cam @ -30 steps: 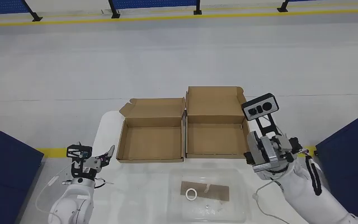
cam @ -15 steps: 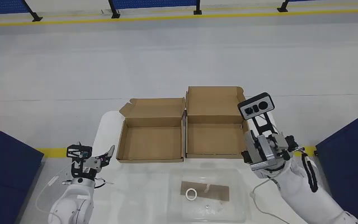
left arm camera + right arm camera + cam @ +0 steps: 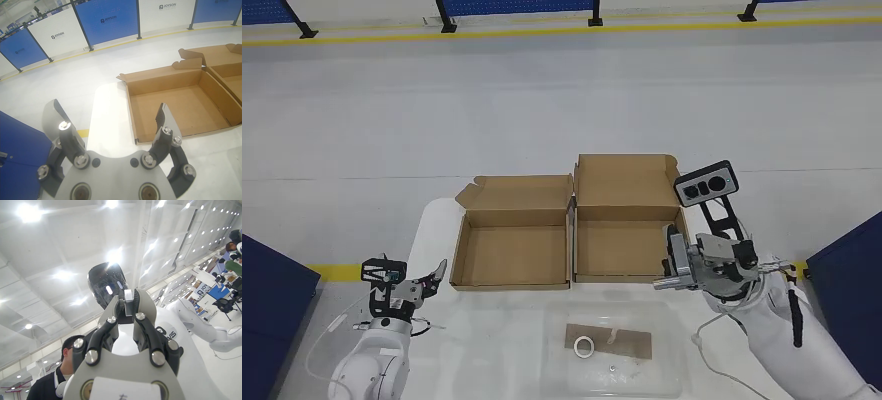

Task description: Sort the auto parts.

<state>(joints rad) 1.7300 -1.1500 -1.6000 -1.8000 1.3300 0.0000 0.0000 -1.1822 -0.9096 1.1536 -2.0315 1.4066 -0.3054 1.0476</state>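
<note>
Jaws: left apart, right around part (image 3: 129, 301)

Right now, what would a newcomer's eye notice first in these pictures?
Probably the two open, empty cardboard boxes side by side at the far side of the table: the left box and the right box. Then the right gripper, raised and turned upward, shut on a small grey metal part, while the left gripper hangs open near the table's left edge.

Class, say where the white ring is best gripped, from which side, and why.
Probably from straight above: the ring lies flat, hole up, on the brown sheet. Pinch its rim, one pincer finger inside the hole, one outside.
</note>
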